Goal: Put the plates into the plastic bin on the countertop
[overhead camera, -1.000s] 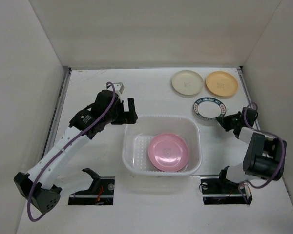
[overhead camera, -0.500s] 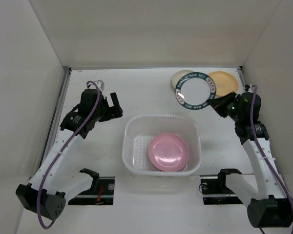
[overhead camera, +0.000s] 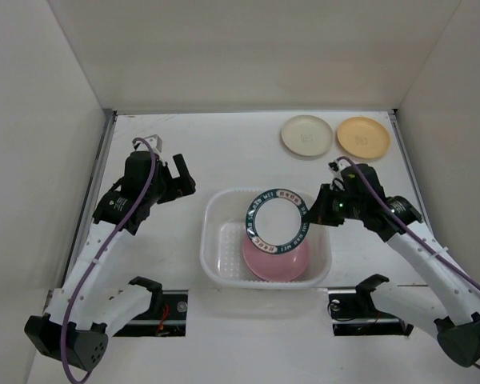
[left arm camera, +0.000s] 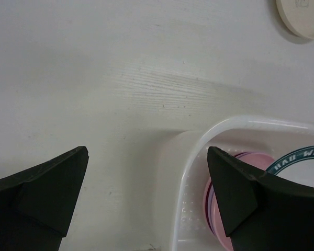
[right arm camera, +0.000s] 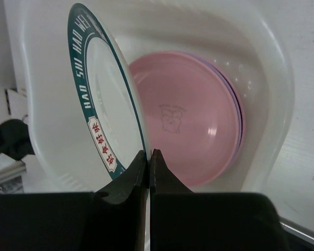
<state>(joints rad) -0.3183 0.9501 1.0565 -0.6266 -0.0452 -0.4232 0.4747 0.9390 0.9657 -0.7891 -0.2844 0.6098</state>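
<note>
two wait outside, we see from above: cream plate point(overhead camera: 306, 135) and orange plate point(overhead camera: 363, 136) at one o'clock of the bin point(overhead camera: 205, 240). left wrist: our left gripper point(left arm camera: 146, 151) is open, empty. right wrist: right gripper point(right arm camera: 148, 159) pinches the lettered plate point(right arm camera: 102, 99) over the pink plate point(right arm camera: 193, 120) inside.

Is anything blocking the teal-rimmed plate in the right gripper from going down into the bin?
Nothing visible does. The right gripper pinches the teal-rimmed plate by its rim, tilted over the plastic bin. Below it lie only the stacked pink and purple plates already inside. The left gripper is open, outside the bin to its left.
</note>
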